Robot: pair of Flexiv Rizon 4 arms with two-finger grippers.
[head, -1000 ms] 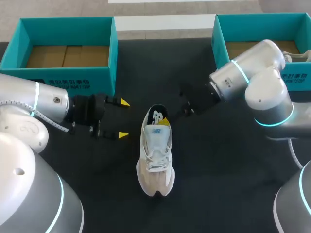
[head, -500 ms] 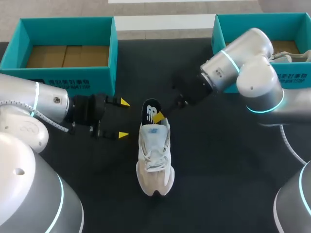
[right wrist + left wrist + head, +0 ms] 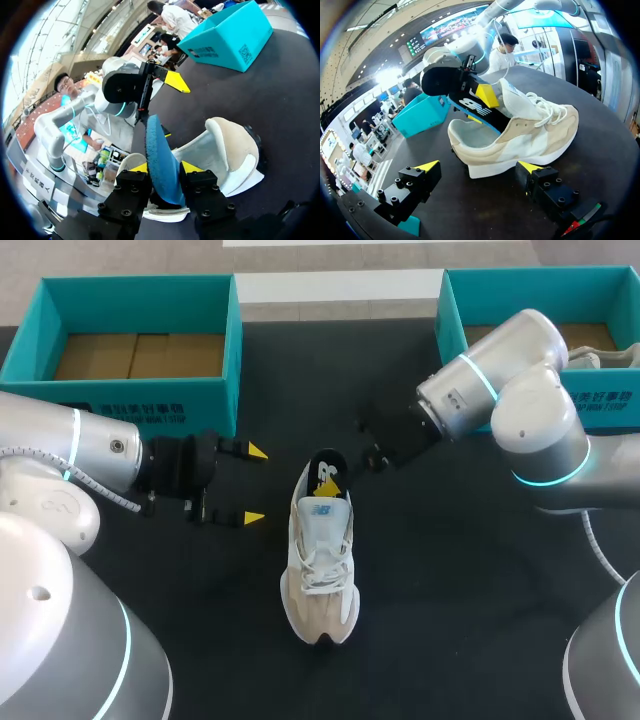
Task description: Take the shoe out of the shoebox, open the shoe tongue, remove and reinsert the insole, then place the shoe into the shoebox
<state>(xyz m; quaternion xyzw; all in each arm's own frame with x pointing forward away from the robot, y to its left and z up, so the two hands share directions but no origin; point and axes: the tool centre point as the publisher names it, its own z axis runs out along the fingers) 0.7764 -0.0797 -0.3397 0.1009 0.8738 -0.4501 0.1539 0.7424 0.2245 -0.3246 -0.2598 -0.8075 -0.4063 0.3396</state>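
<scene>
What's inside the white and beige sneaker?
A blue-and-black insole sticks half out of the white and beige sneaker's heel opening, pinched by the right gripper. Its lower end goes down inside. The sneaker's upper hides how deep it goes and everything towards the toe.

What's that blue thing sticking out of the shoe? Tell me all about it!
It's the insole: thin, flat and foam-like, blue underneath, black on top with white print. It stands tilted, one end down inside the opening of the shoe, the other end pinched from both sides by the right gripper.
</scene>
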